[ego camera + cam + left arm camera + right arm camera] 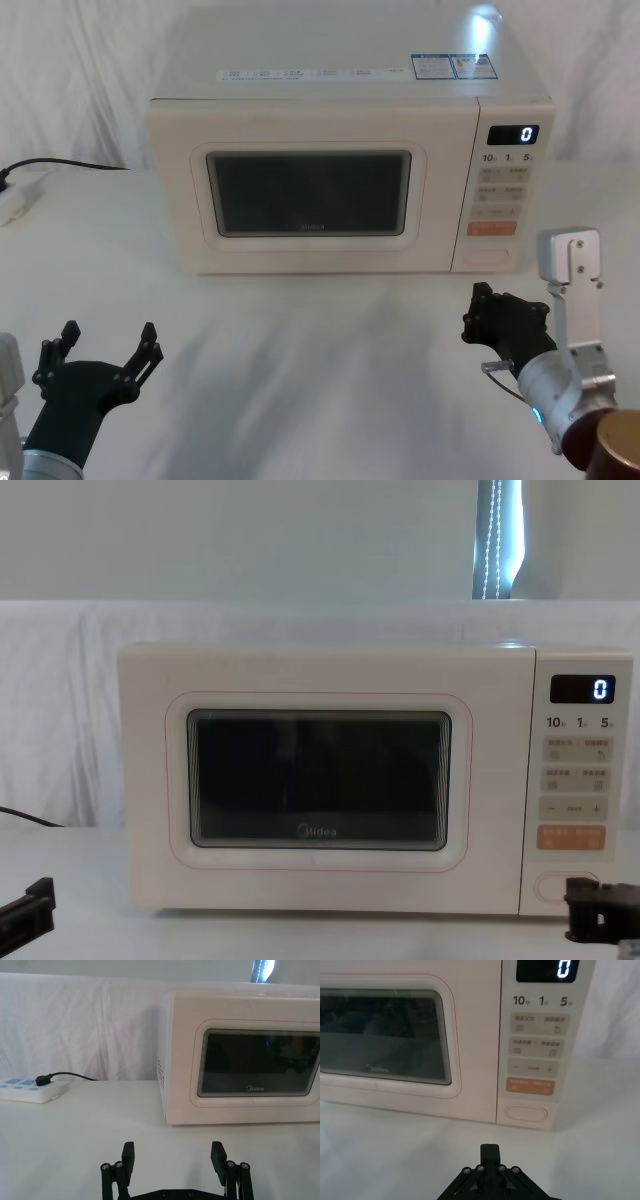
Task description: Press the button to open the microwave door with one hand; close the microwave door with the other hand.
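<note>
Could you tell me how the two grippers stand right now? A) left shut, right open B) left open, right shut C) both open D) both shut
B: the left gripper has its fingers spread wide, while the right gripper has its fingers pressed together, facing the button.

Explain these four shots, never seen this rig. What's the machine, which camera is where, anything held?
It is a two-armed robot facing a cream microwave on a white table. One picture looks down from its head, one looks forward from its chest, and one comes from each wrist. The left gripper hovers open over the table at the near left. The right gripper is shut, empty, in front of the wide door-release button. The microwave door is closed. A power strip lies on the left. Nothing is held.
</note>
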Robot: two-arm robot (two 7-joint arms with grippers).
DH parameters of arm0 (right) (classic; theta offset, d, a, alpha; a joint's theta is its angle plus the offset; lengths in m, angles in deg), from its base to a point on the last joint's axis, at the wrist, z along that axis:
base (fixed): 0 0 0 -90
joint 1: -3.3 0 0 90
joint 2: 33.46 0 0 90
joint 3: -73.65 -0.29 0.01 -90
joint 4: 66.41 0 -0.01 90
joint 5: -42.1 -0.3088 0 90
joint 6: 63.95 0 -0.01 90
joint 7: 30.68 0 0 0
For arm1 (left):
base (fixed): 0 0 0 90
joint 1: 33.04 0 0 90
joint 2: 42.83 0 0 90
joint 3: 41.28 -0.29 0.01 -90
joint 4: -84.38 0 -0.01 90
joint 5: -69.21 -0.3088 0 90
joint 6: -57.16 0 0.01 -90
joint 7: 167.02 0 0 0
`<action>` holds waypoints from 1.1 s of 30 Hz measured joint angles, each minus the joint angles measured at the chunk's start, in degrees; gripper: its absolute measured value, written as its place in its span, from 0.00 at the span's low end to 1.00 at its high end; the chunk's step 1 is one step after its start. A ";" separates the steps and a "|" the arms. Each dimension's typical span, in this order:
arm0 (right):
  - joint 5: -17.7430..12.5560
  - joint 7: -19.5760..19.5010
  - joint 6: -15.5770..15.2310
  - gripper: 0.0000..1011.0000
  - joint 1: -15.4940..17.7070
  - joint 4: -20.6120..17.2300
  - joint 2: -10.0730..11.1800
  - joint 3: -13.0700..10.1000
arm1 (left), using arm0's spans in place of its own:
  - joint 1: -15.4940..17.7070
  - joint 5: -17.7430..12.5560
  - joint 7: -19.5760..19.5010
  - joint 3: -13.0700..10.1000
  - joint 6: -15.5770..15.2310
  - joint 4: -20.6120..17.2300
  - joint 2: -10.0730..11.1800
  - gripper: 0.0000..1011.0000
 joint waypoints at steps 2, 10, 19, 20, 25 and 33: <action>-0.02 0.07 -0.13 0.00 -1.30 1.43 -0.36 -0.04 | 0.00 0.00 0.00 0.00 0.00 0.00 0.00 0.99; -2.08 0.08 -0.44 0.00 -5.23 6.52 -2.23 -1.61 | 0.00 0.00 0.00 0.00 0.00 0.00 0.00 0.99; -2.89 -1.01 -0.36 0.00 -8.09 10.19 -2.82 -2.87 | 0.00 0.00 0.00 0.00 0.00 0.00 0.00 0.99; -2.96 -1.17 -0.26 0.00 -8.47 10.71 -2.87 -3.05 | 0.00 0.00 0.00 0.00 0.00 0.00 0.00 0.99; -3.06 -1.74 0.07 0.00 -9.61 12.37 -3.09 -3.56 | 0.00 0.00 0.00 0.00 0.00 0.00 0.00 0.99; -3.00 -2.66 1.08 0.00 -11.84 15.90 -3.46 -4.26 | 0.00 0.00 0.00 0.00 0.00 0.00 0.00 0.99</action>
